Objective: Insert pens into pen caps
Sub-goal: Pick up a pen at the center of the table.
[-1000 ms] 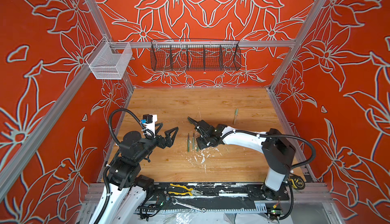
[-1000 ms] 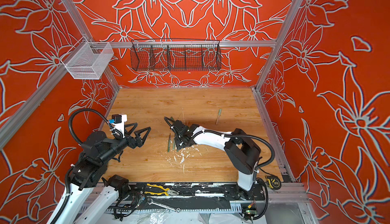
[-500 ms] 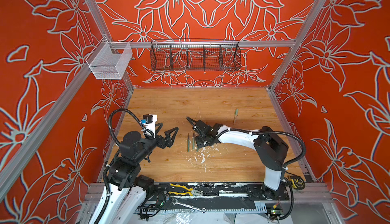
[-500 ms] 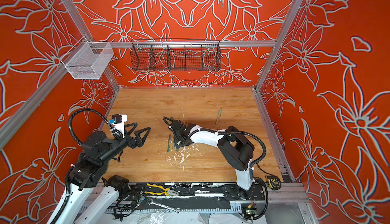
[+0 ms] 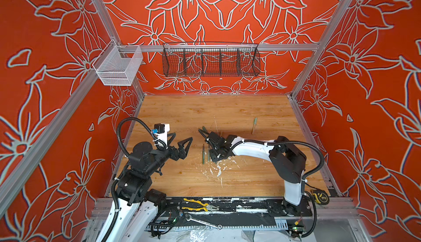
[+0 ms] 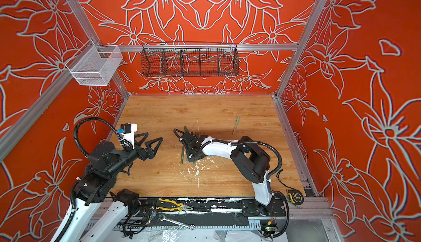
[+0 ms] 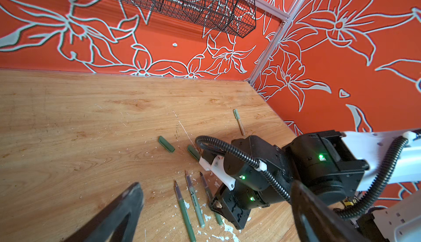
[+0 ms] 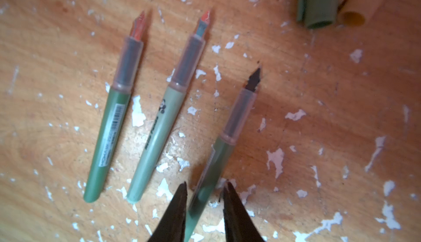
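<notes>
Green pen point(image 8: 227, 127) lies flat on the table point(image 8: 330, 115), its long axis running straight out between the jaws of the right gripper point(image 8: 206, 185), which straddle its rear barrel, narrowly parted, not yet clamped. Left gripper point(image 5: 183, 136) gapes wide, well apart.

Bright, even light fills both my top views, edges bowed; my right wrist view blurs the pens point(image 8: 157, 138), shadow darkening the table point(image 8: 330, 81).
</notes>
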Available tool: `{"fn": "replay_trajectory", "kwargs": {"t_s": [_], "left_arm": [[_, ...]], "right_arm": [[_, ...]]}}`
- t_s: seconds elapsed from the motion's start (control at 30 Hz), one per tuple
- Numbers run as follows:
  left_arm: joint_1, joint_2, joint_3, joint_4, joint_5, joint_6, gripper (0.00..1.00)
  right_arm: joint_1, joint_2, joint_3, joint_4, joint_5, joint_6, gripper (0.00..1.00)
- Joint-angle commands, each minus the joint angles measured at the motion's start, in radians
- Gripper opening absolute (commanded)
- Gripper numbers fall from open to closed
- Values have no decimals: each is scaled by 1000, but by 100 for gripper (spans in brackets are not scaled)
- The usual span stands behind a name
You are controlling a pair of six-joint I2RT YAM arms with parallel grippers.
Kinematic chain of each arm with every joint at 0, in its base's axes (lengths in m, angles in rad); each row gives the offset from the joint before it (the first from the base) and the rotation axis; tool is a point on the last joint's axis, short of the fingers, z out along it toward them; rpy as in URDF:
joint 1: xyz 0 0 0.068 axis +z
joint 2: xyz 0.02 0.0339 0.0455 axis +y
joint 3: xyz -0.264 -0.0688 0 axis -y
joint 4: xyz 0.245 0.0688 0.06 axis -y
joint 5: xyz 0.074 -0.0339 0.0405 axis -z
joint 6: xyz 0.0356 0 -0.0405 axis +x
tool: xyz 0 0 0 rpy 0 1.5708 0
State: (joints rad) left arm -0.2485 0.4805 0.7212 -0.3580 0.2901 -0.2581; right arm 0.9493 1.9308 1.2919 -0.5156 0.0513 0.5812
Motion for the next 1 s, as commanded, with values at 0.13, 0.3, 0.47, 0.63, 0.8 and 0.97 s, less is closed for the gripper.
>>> {"fn": "replay_trajectory", "kwargs": {"t_s": [0.13,0.3,0.47,0.63,0.8,0.97], "left_arm": [[5,-9,-7,19,15,7,98],[5,-14,-9,20,12,6,98],[5,-9,-6,18,17,3,98],[5,-4,9,-23,31,-15,98],[5,-19,8,-38,64,-31,98],[5,-2,-4,-36,130,-86,98]], "right_arm": [[8,-10,-16,-47,26,-8,31],[21,2,-10,-54,28,-7,33],[33,21,-2,-51,25,-3,28],[36,-2,-21,-29,18,5,14],[22,-38,-28,-20,-3,-16,10],[-14,-150,-68,-19,-8,-40,9]]}}
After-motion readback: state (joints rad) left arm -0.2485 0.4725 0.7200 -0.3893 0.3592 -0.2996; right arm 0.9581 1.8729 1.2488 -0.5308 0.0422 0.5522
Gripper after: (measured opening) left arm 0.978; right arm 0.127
